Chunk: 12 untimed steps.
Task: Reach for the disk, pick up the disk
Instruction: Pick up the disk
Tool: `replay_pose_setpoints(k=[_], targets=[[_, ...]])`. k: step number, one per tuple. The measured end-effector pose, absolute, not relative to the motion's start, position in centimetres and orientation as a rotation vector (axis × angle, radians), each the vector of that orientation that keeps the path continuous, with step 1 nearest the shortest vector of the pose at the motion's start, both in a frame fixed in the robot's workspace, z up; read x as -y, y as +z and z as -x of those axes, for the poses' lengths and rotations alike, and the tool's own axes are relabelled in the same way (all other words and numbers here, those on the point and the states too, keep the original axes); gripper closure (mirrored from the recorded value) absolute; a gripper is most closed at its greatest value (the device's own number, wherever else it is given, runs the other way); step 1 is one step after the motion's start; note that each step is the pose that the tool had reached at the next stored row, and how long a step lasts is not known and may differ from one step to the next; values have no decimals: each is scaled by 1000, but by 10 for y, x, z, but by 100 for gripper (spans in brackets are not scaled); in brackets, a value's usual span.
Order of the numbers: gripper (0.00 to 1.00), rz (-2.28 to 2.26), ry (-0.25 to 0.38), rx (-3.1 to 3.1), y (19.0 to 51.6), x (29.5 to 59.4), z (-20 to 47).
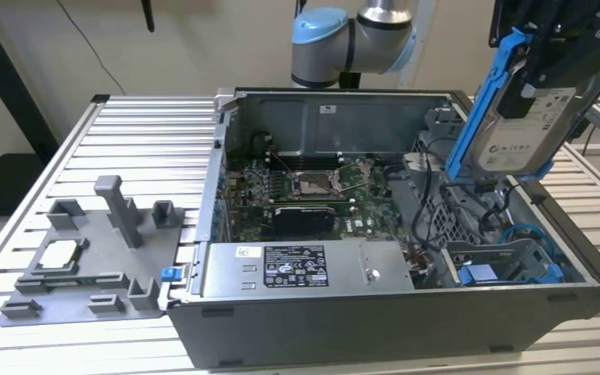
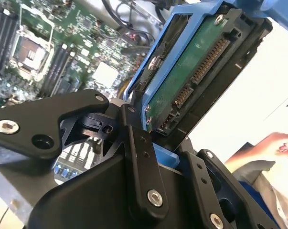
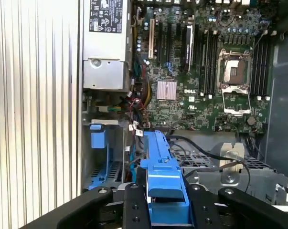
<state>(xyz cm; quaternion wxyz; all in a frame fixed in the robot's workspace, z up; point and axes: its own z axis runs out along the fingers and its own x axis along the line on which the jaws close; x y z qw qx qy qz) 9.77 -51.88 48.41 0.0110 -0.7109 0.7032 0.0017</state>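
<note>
- One gripper [image 1: 550, 74] on your arm has its jaws clamped on the disk [image 1: 530, 129], holding it upright by its blue frame.
- Your disk hangs above the open computer case [image 1: 383, 312], clear of the motherboard [image 3: 201, 86].

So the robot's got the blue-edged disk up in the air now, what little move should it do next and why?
Probably keep lifting it straight up a little. In the exterior view the gripper holds the disk upright above the open computer case, but the disk's lower end sits close to the black cables by the case's right wall. A slow upward move would likely clear them before any sideways move.
</note>
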Motion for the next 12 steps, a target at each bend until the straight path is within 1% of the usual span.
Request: replay_pose_setpoints(k=[9, 12], targets=[[100, 2218, 6, -2194, 479, 558, -98], [100, 2218, 5, -2194, 473, 565, -98]])
